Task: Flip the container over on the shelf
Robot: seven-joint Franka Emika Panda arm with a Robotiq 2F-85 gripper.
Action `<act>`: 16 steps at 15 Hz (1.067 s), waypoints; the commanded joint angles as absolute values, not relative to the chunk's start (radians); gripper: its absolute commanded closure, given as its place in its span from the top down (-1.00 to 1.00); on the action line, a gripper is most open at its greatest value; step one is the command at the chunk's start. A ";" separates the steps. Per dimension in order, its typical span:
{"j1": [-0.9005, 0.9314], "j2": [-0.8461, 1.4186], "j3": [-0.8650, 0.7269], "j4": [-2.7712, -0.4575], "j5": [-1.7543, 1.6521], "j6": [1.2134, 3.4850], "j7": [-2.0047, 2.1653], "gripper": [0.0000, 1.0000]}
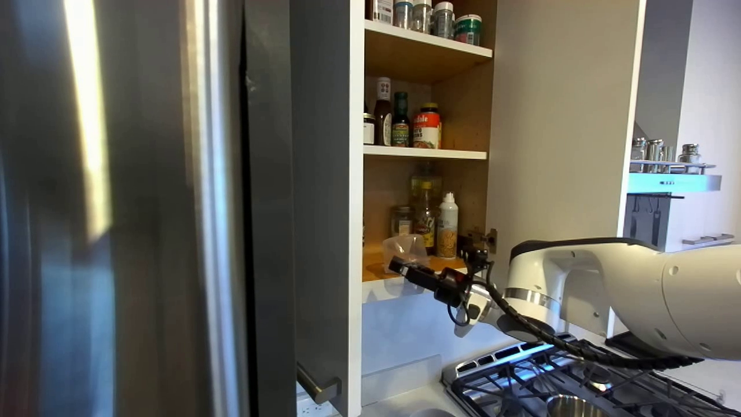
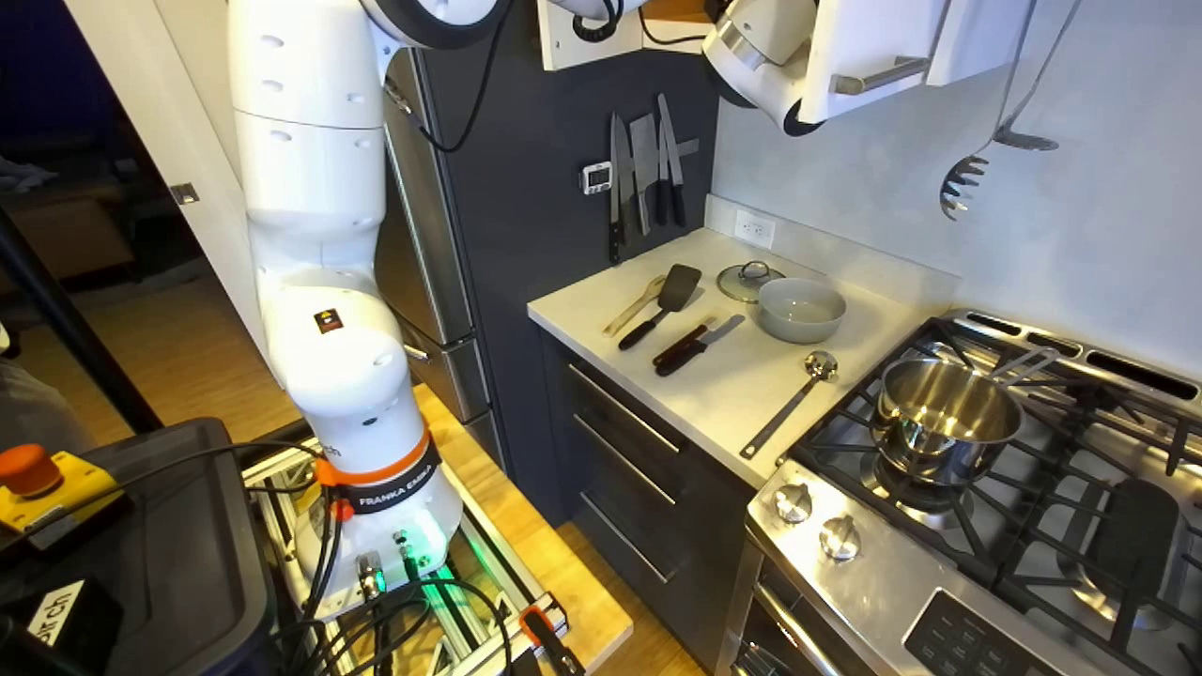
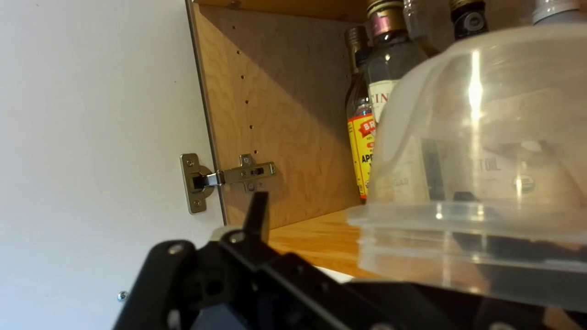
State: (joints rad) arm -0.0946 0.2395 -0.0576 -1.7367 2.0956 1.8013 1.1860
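Observation:
The container point(image 1: 408, 244) is a small translucent tub at the front of the bottom shelf point(image 1: 373, 269). It looks tilted in an exterior view. In the wrist view the container point(image 3: 481, 151) fills the right side, its closed rounded end up and its rim low, above the wooden shelf point(image 3: 316, 236). My gripper point(image 1: 400, 267) is at the shelf's front edge, overlapping the tub's lower part. In the wrist view one finger point(image 3: 257, 215) stands left of the tub with a gap. The second finger is mostly hidden by the tub, so contact there is unclear. The jaws look open.
A white spray can point(image 1: 448, 226), a yellow-capped bottle point(image 1: 426, 223) and a jar point(image 1: 401, 221) stand behind the tub. Open cupboard doors point(image 1: 561, 116) flank the shelf. A hinge point(image 3: 247, 172) is on the side wall. The stove with a pot point(image 2: 948, 422) lies below.

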 commanded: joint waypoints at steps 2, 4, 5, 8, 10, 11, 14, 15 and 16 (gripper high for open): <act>-0.088 0.245 -0.056 -1.724 2.025 1.865 1.217 0.98; -0.085 0.244 -0.057 -1.717 1.997 1.882 1.222 1.00; -0.084 0.243 -0.057 -1.713 1.980 1.892 1.228 1.00; -0.082 0.240 -0.059 -1.701 1.919 1.915 1.242 1.00; -0.084 0.239 -0.060 -1.695 1.888 1.924 1.242 1.00; -0.086 0.240 -0.060 -1.692 1.884 1.919 1.233 1.00; -0.094 0.233 -0.054 -1.686 1.916 1.893 1.211 1.00; -0.094 0.233 -0.054 -1.686 1.915 1.893 1.211 1.00; -0.094 0.233 -0.054 -1.686 1.915 1.894 1.211 1.00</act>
